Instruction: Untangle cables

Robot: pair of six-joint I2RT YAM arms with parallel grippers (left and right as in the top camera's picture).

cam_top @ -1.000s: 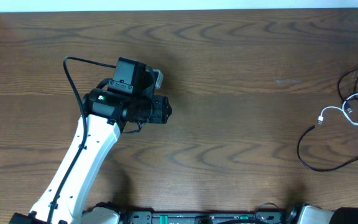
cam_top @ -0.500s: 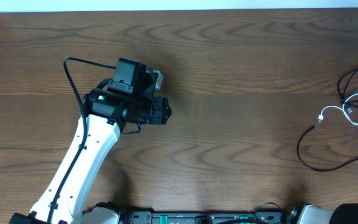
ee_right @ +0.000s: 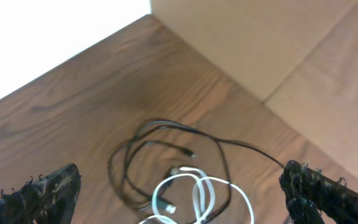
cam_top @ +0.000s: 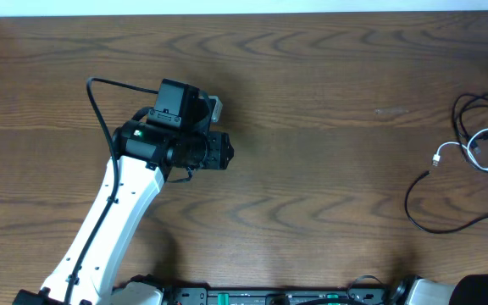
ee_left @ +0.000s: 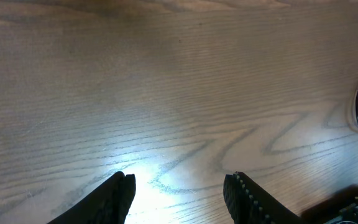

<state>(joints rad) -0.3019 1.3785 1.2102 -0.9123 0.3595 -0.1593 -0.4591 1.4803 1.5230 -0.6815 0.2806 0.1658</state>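
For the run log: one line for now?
left gripper open | right gripper open | black cable, white cable overlapping, ungrasped

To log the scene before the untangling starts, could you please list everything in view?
black cable: one, black, looped at the table's right edge, tangled with the white one
white cable: one, white, coiled among the black loops
table: one, dark brown wood, under everything
cardboard panel: one, tan, beyond the table corner by the cables
left arm: one, white and black, over the table's left half
left gripper: one, black, open above bare wood
right gripper: one, black, open above the cables
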